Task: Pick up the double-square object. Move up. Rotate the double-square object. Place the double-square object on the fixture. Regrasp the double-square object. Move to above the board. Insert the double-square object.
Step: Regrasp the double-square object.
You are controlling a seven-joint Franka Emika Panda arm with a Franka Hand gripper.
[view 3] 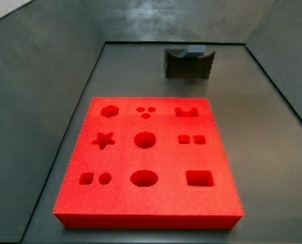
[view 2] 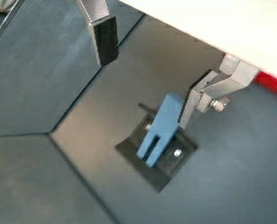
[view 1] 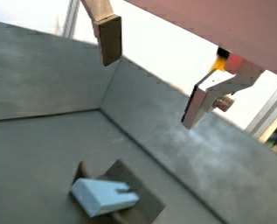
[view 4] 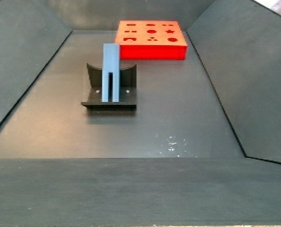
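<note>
- Gripper: seen in both wrist views only, well above the floor. The jaws stand wide apart, with nothing between the fingers.
- Fingers: in a wrist view, one flat silver plate with a dark pad hangs free over the grey floor; the opposite finger shows with its screw head. Neither touches any piece.
- Double-square object: a blue-grey bar standing upright on the fixture, resting against the fixture's upright part. In a side view a slot shows down its length.
- Same object in a wrist view: it shows as a forked blue bar on the dark base plate, below the open fingers and clear of them. In a wrist view its pale blue end is visible, seated in the dark bracket.
- Fixture in a side view: a dark notched block at the far end of the floor, apart from the board. The bar's pale blue top can be made out in this view.
- Board: a flat red slab with shaped cutouts, lying on the grey floor. All cutouts visible appear unfilled.
- Board in a side view: it lies beyond the fixture, well apart from the bar.
</note>
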